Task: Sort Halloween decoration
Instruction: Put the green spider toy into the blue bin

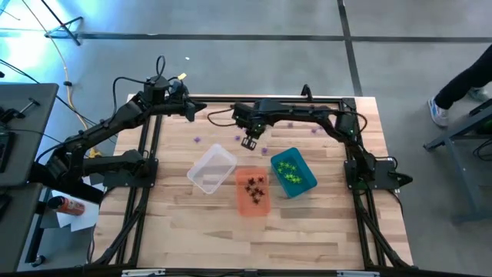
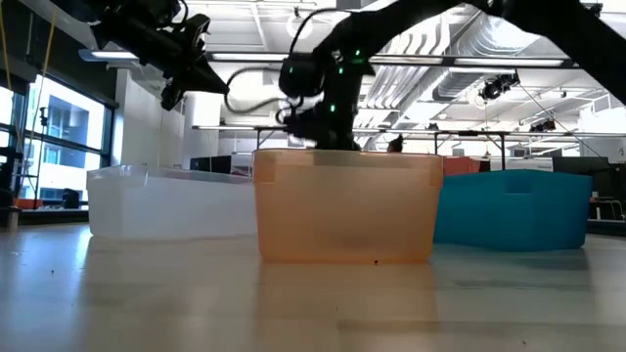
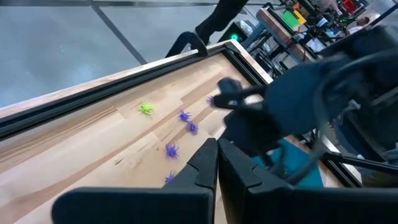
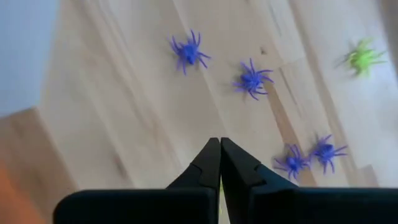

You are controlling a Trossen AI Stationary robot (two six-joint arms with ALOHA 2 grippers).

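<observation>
Sorting is mid-way, I judge: my right end effector (image 1: 250,141) hovers just behind the orange bin (image 1: 252,201), fingers pressed together; I cannot tell whether they pinch anything. My left end effector (image 3: 217,163), also pressed together and empty, waits far behind the clear bin (image 1: 212,169). From the right wrist view I count four purple spiders (image 4: 251,79) and one green spider (image 4: 362,58) loose on the tabletop (image 1: 192,231). Next I need a spider carried to its matching bin; the teal bin (image 1: 293,172) holds green ones.

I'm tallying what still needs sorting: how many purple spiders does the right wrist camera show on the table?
4 purple spiders: one farthest from the fingers, one beside it, and a close pair beside the shut right gripper. Others may lie outside this view.
</observation>
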